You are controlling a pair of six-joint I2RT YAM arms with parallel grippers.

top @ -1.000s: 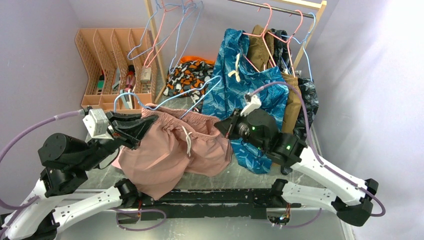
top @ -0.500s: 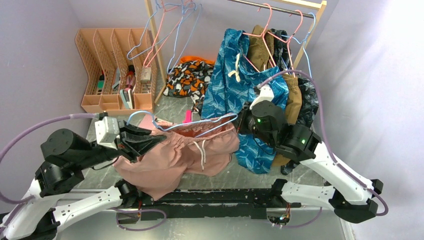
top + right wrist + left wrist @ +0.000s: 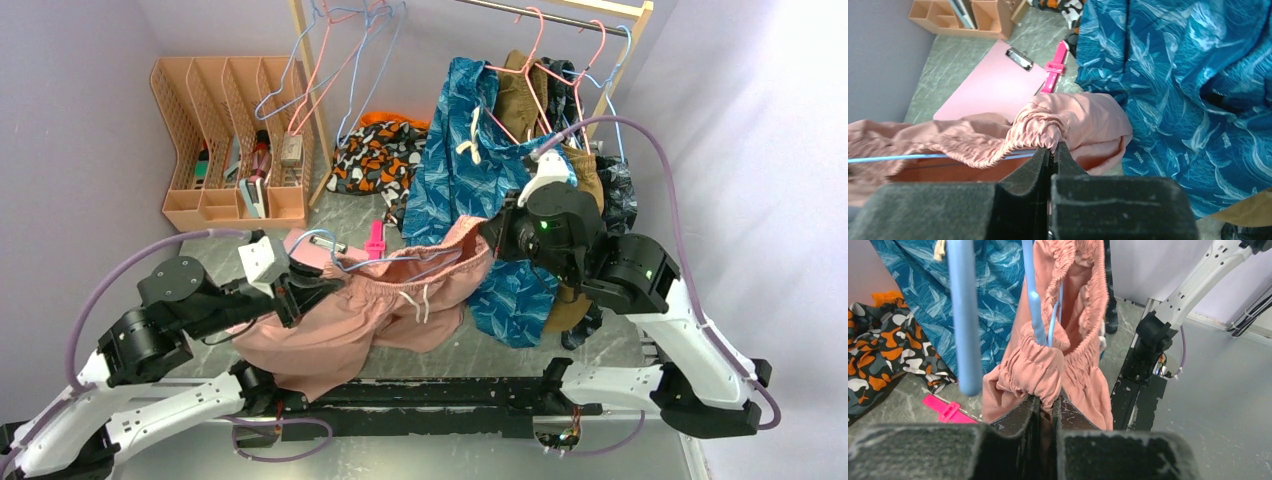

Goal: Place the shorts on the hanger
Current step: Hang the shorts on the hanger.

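Both left tool [image 3: 1047, 402] and right tool [image 3: 1052, 150] clamp shorts [image 3: 365, 315] above marbled tabletop [image 3: 490, 352] (lilac walls [image 3: 60, 150]).

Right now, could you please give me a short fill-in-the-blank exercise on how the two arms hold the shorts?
The left gripper grips the shorts by their gathered elastic ___.
The right gripper has its jaws ___ on the same garment.
The wire hanger running through the shorts is light ___.
The clipboard lying on the table is ___.
Missing words: waistband; shut; blue; pink.
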